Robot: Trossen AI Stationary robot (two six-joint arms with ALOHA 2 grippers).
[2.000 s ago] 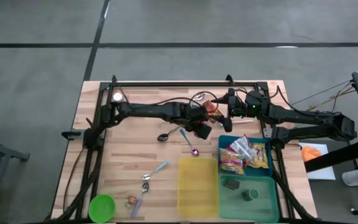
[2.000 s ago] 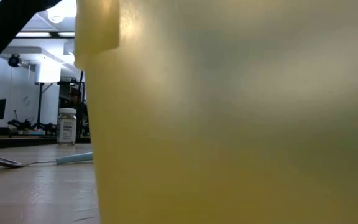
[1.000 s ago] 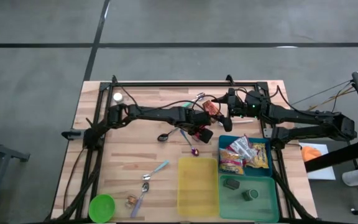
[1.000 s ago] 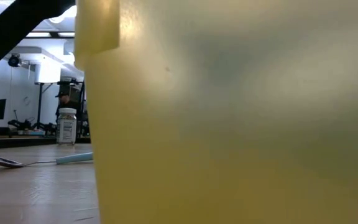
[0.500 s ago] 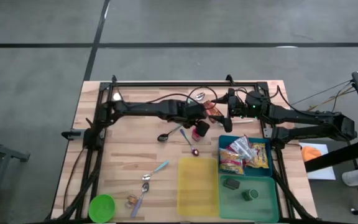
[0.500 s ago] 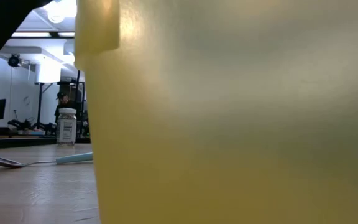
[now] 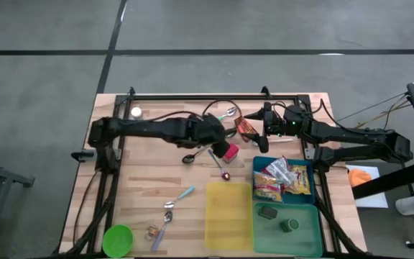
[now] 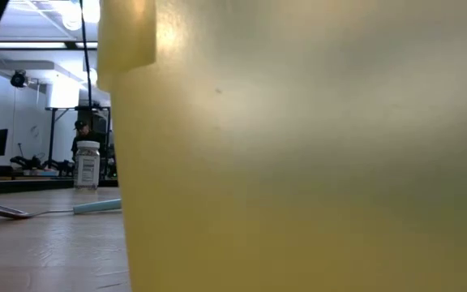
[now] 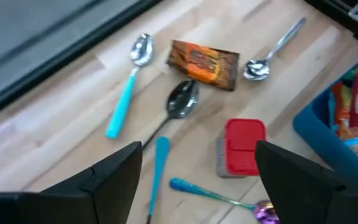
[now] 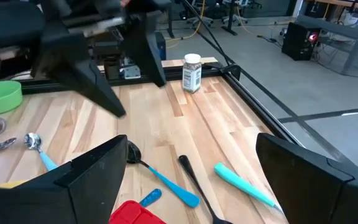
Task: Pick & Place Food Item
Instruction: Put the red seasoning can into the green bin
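Note:
A small red box lies flat on the wooden table, near the blue bin. An orange snack packet lies a little farther back among several spoons. My left gripper hangs open above and left of the red box, holding nothing. My right gripper stays open and empty at the far right, beside the orange packet. The blue bin holds several bright snack packets.
A yellow bin and a green bin stand at the near edge; the yellow bin fills the low view. A green bowl sits near left. A small bottle stands at the far left. Spoons lie scattered.
My left gripper has risen and drawn back toward the table's left, turning about its wrist and staying open. It no longer covers the red box, which lies where it was on the table.

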